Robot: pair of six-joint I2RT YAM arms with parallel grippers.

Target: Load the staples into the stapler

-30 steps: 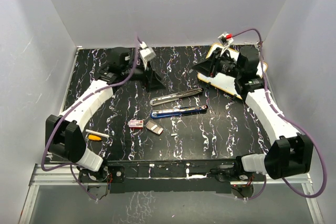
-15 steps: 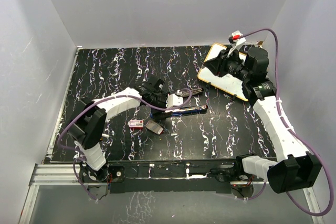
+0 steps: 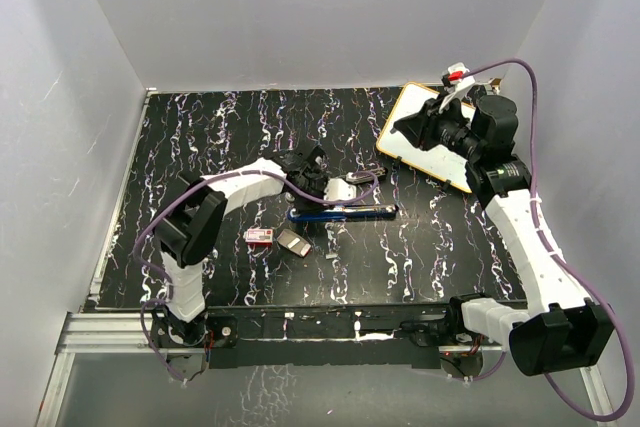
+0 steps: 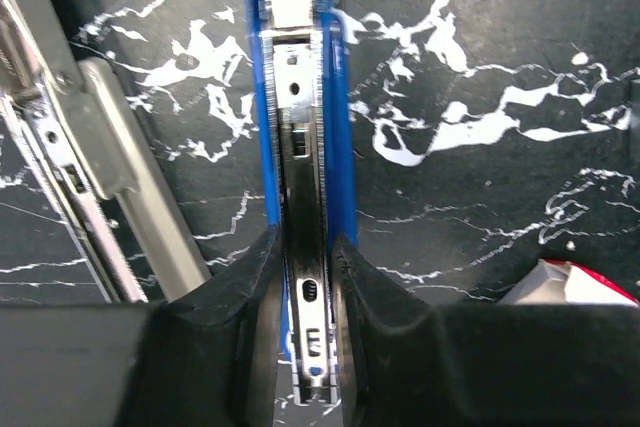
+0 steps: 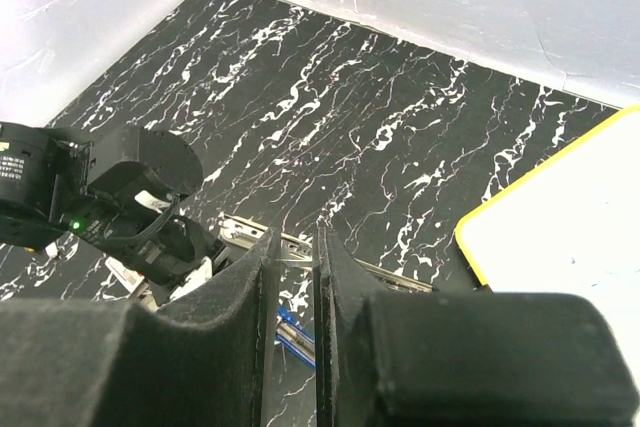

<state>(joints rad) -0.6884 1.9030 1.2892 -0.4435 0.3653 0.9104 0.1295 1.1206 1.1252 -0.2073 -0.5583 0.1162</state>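
A blue stapler lies flat mid-table, its metal channel facing up. My left gripper is down on its left end. In the left wrist view the gripper has both black fingers pressed against the channel's sides, shut on the stapler. The staples, a small red box with its tan-grey tray beside it, rest nearer the front; a corner of the box shows at the lower right. My right gripper hangs shut and empty above the back right, fingers nearly together.
A long silver bar lies just behind the blue stapler, also seen as the silver bar beside my left fingers. A yellow-edged whiteboard lies at the back right under the right arm. White walls enclose three sides.
My left arm came straight down to the blue stapler and its jaws closed on it. The right arm lifted and drew back slightly, staying shut.
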